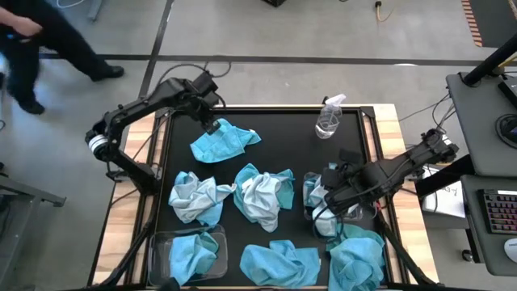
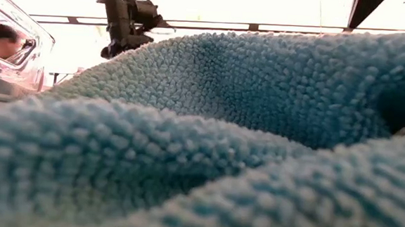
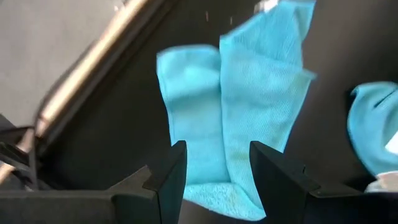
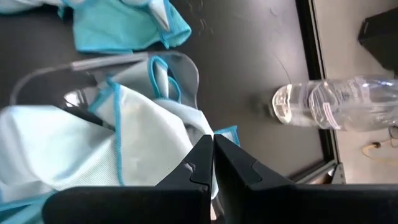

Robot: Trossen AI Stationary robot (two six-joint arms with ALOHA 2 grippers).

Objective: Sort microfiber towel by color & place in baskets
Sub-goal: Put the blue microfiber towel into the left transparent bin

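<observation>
My left gripper is open at the mat's far left. Its fingers hover well above a flat turquoise towel. My right gripper is shut over the right basket, which holds pale towels. The left basket, at the near left, holds a turquoise towel. Loose towels lie mid-mat and near the front. A turquoise towel fills the low view, with my left arm above it. My right gripper's shut fingertips come from above onto the top pale towel in the right basket, next to its turquoise hem. Whether they pinch the cloth, press it or only hover over it, I cannot tell.
A clear spray bottle stands at the far right of the mat. The wooden table edges frame the black mat. A person walks beyond the far left corner. Bare mat lies between the far towel and the bottle.
</observation>
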